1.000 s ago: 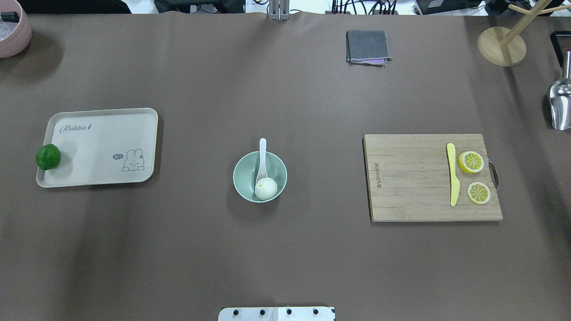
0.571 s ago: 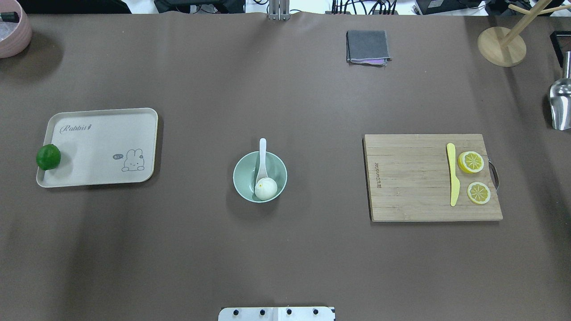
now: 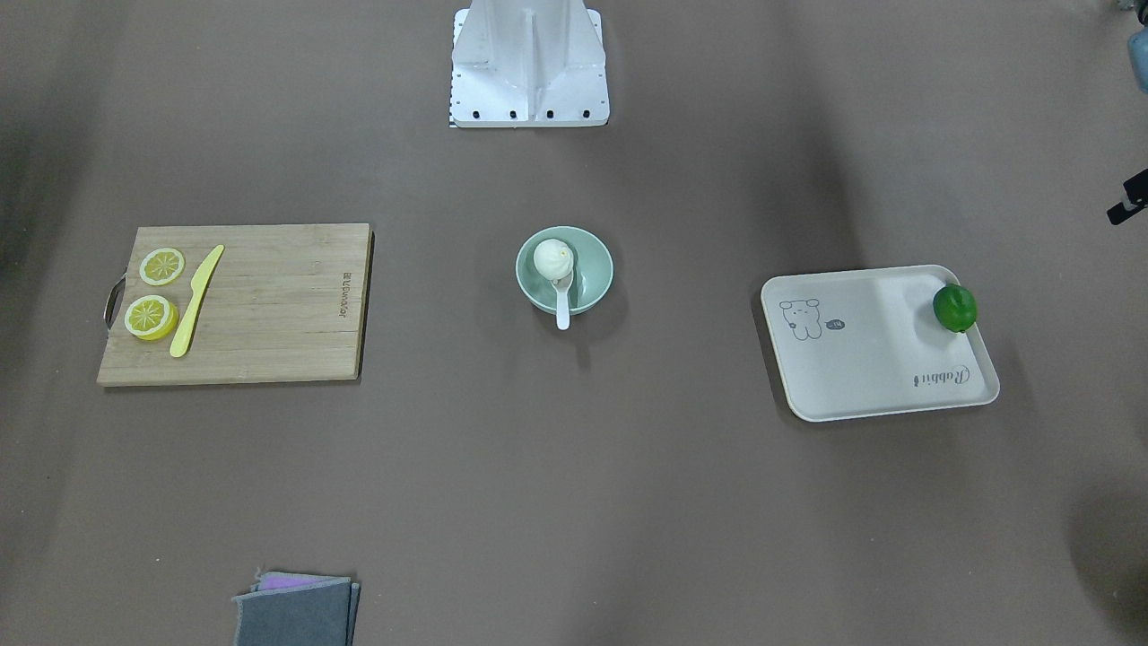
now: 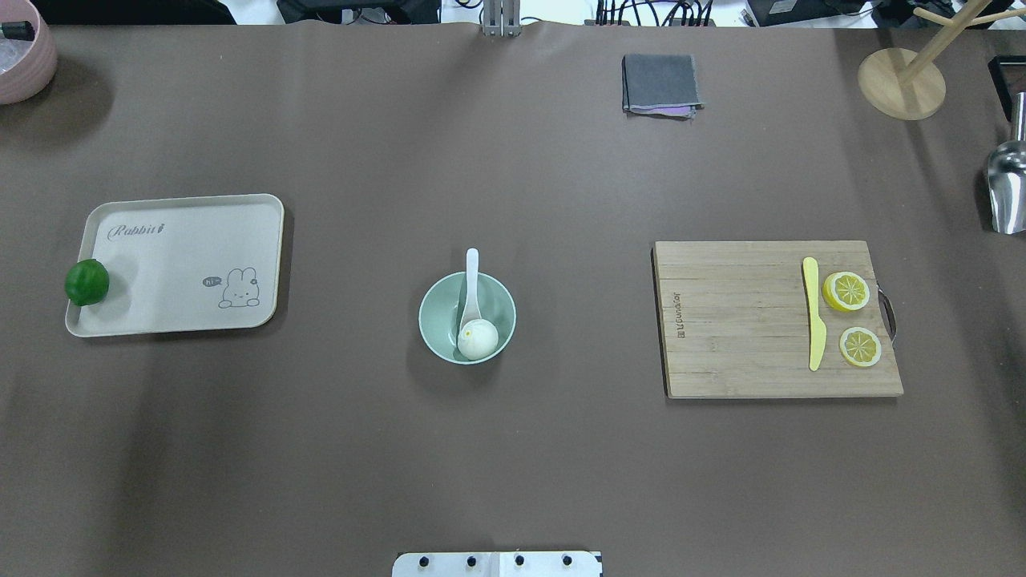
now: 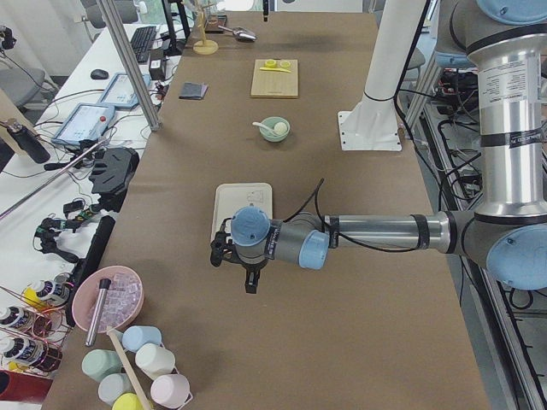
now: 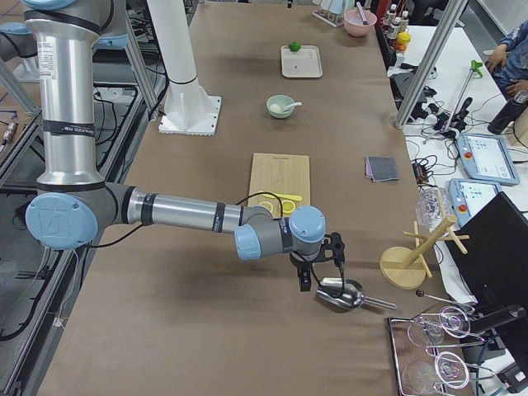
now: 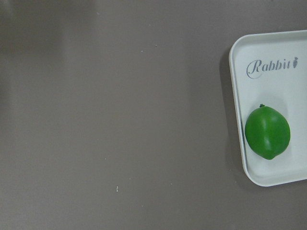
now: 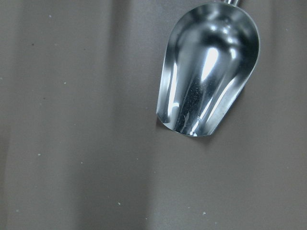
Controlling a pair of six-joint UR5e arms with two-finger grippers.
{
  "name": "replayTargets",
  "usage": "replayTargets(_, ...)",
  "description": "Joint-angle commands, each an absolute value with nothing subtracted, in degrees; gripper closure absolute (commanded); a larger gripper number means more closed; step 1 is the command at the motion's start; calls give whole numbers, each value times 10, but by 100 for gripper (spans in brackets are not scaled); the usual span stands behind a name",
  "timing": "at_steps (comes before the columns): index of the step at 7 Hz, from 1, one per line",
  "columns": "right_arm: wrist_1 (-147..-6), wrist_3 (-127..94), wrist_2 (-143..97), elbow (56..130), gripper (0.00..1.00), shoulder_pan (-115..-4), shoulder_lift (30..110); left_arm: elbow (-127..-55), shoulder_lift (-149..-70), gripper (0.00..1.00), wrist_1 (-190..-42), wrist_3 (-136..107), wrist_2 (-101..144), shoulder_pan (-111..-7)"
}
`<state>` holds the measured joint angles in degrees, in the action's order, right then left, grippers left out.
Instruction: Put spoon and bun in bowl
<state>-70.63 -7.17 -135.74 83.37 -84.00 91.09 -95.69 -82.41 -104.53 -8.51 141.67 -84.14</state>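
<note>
The pale mint-green bowl [image 4: 435, 330] stands at the table's middle, also in the front-facing view [image 3: 599, 269]. The white bun [image 4: 478, 338] lies inside it on the near side. The white spoon [image 4: 471, 272] rests with its scoop in the bowl and its handle over the far rim. My left gripper [image 5: 248, 282] hovers over the table's left part, beside the tray, far from the bowl. My right gripper [image 6: 320, 276] hovers at the right end, over a metal scoop. I cannot tell whether either is open or shut.
A cream tray [image 4: 184, 264] with a green lime [image 4: 86, 282] lies at the left. A wooden cutting board [image 4: 737, 320] at the right carries a yellow knife [image 4: 813, 312] and two lemon slices. A grey cloth [image 4: 660, 84], a wooden stand [image 4: 902, 84] and the metal scoop [image 4: 1008, 188] lie further off.
</note>
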Motion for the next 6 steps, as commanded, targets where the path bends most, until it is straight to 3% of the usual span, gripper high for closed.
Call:
replayTargets(1, -703, -70, -1359, 822, 0, -841, 913, -955, -832, 2, -1045, -88, 1415, -846)
replayTargets(6, -702, -76, -1373, 839, 0, -855, 919, -982, -809, 2, -1045, -84, 1404, -873)
